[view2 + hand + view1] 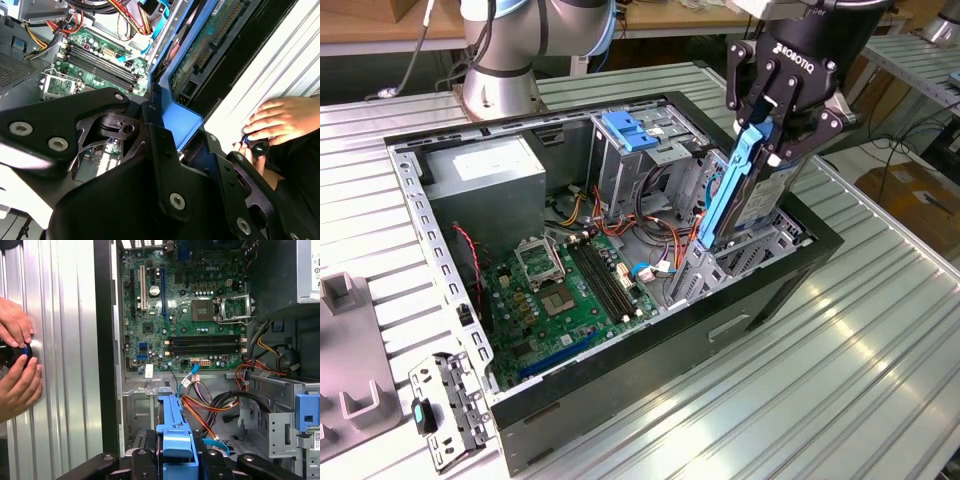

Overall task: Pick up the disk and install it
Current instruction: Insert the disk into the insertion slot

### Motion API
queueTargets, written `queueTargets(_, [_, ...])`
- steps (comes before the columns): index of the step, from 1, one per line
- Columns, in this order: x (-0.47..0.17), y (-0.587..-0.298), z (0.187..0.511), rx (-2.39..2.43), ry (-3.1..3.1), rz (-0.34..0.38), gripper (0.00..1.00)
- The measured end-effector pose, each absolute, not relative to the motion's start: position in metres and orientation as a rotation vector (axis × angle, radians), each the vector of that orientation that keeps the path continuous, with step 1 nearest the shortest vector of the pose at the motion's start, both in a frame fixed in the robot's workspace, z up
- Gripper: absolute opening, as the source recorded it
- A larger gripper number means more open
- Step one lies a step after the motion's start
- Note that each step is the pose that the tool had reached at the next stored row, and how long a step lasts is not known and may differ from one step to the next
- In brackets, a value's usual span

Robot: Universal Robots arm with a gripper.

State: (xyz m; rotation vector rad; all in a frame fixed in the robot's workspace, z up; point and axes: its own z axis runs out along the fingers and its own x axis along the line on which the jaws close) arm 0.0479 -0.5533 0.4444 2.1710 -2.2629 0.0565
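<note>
While the gripper (pixel 761 140) is clamped on the disk (pixel 728 195), the disk stands on edge and tilted, with its lower end down in the drive cage (pixel 720 265) of the case (pixel 620 400). There's white lettering on the gripper body and a white sticker (pixel 483 160) on the power supply (pixel 490 195) at the case's opposite end. A person's hands (pixel 17 365) are on the table (pixel 880 350) just outside the case.

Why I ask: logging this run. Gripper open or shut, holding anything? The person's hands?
Gripper: shut on the disk, held upright over the open computer case.
Person's hands: on the table, around a small black object.
</note>
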Motion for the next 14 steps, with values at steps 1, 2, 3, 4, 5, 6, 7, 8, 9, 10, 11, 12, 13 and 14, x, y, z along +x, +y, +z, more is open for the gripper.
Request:
queueTargets(1, [0.0479,-0.5533,0.4439,2.171,-2.263,0.056,0.37])
queueTargets(2, [0.0479,-0.5533,0.4432,2.171,-2.263,0.056,0.37])
queueTargets(3, [0.0479,-0.5533,0.4426,2.171,-2.263,0.056,0.37])
queueTargets(4, [0.0479,-0.5534,0.4419,2.171,-2.263,0.056,0.37])
queueTargets(5, [0.0479,-0.5536,0.4413,2.171,-2.263,0.056,0.37])
queueTargets(6, [0.0479,-0.5539,0.4409,2.171,-2.263,0.056,0.37])
queueTargets(7, [0.0479,-0.5541,0.4403,2.171,-2.263,0.057,0.37])
queueTargets(8, [0.0479,-0.5543,0.4396,2.171,-2.263,0.056,0.37])
queueTargets(9, [0.0479,-0.5545,0.4386,2.171,-2.263,0.057,0.37])
queueTargets(10, [0.0479,-0.5545,0.438,2.171,-2.263,0.057,0.37])
queueTargets(11, [0.0479,-0.5545,0.4373,2.171,-2.263,0.057,0.37])
queueTargets(12, [0.0479,-0.5545,0.4366,2.171,-2.263,0.056,0.37])
queueTargets(13, [0.0479,-0.5545,0.4365,2.171,-2.263,0.056,0.37])
queueTargets(14, [0.0479,-0.5545,0.4364,2.171,-2.263,0.056,0.37])
